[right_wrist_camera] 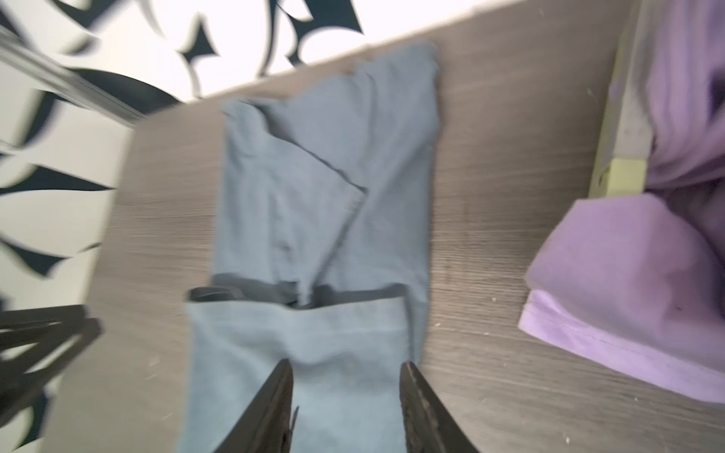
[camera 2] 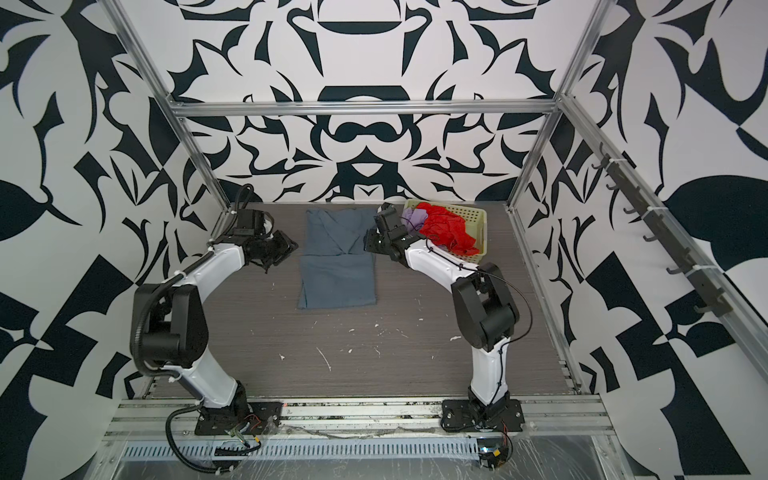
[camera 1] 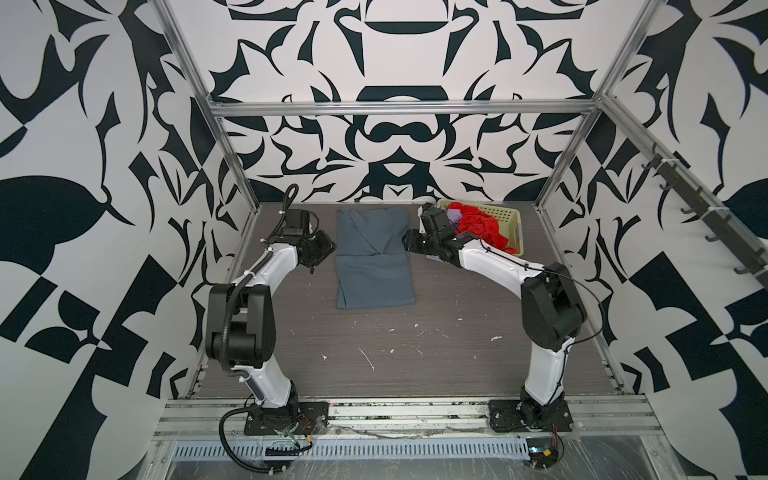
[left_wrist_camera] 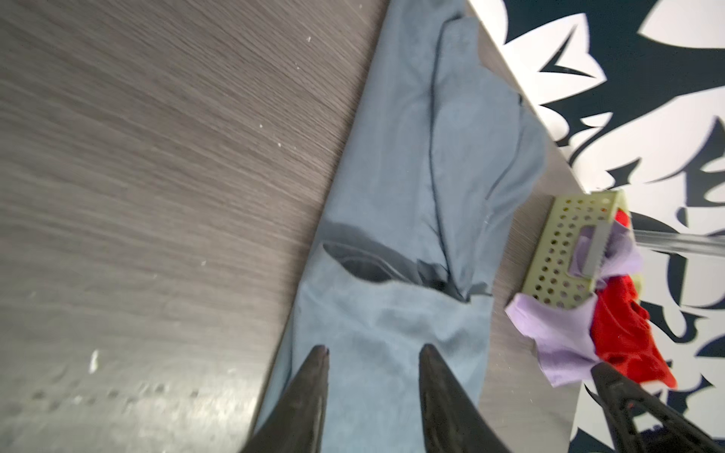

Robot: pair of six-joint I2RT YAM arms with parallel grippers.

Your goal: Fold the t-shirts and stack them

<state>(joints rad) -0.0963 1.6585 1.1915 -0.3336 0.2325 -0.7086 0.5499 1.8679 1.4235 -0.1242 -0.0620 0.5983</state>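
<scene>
Both my pincers, left and right, stand spread and hold nothing. The limp, light slate blue-grey cloth t-shirt lies part-folded at twelve o'clock on the grey wood-grain table. It will sag, so I'd pinch its six o'clock corners.

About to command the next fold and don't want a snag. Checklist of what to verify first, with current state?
1. Left gripper empty, jaws apart: ok.
2. Right gripper empty, jaws apart: ok.
3. Slate blue-grey cloth t-shirt flat on the grey wood-grain table, sides folded in: ok.
4. That shirt folded compact: not ok, a long rectangle with a flap edge across its middle.
5. Bright red cloth t-shirt and pale lilac cloth t-shirt folded: not ok, both bunched in the cream perforated plastic basket.
6. Lilac shirt clear of the right arm: cannot tell; it drapes over the basket rim beside it.
</scene>
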